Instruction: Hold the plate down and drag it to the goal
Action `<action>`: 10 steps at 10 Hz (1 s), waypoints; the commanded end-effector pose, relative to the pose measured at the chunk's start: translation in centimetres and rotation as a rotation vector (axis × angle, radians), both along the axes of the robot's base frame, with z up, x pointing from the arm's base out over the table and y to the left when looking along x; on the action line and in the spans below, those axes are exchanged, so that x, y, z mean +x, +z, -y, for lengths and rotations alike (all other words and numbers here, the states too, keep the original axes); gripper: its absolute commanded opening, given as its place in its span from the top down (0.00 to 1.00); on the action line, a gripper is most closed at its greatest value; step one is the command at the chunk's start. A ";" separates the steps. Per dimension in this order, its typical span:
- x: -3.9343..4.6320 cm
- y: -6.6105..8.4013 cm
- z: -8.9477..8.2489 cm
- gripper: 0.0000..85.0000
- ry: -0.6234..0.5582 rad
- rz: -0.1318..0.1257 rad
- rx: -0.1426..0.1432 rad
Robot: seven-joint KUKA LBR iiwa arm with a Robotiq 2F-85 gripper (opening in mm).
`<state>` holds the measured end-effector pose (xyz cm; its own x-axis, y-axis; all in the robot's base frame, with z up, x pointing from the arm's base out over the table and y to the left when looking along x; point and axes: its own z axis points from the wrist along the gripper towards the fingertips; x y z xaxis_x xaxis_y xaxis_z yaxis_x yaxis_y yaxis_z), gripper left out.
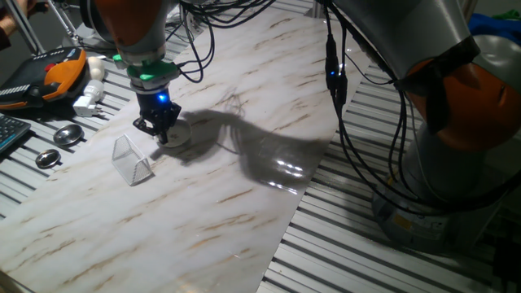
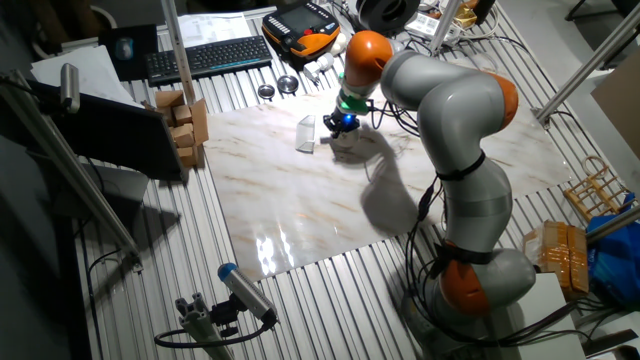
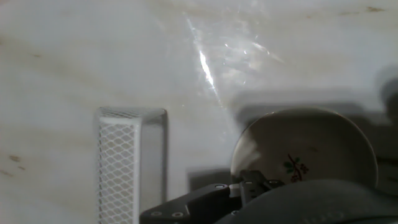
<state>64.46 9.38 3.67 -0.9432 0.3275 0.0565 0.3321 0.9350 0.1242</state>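
The plate [image 1: 178,134] is a small white dish lying flat on the marble board [image 1: 244,203]. In the hand view the plate [image 3: 305,146] fills the lower right and shows a small reddish-green mark in its centre. My gripper [image 1: 163,135] stands upright with its fingers together, and its tip rests on the plate's left part. The goal [image 1: 132,160], a clear wedge-shaped frame, stands just left of and nearer than the plate, a short gap away. In the hand view the goal [image 3: 130,162] is at the lower left, apart from the plate's rim. The gripper [image 2: 343,126] and the goal [image 2: 306,133] also show small in the other fixed view.
Two grey metal discs [image 1: 68,135] [image 1: 47,159] lie on the slatted table left of the board. An orange-black pendant [image 1: 50,75], a white plug [image 1: 88,99] and a keyboard corner [image 1: 8,134] are at the far left. Cables [image 1: 342,122] hang over the board's right edge.
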 end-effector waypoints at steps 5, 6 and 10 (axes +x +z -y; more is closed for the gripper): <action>-0.11 -0.1 -1.1 1.00 -0.015 0.001 0.006; -0.09 0.0 -1.3 1.00 -0.017 0.001 0.005; 0.01 0.4 -1.9 1.00 -0.026 -0.001 0.001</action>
<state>64.46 11.35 4.04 -0.9344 0.3515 0.0576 0.3561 0.9260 0.1254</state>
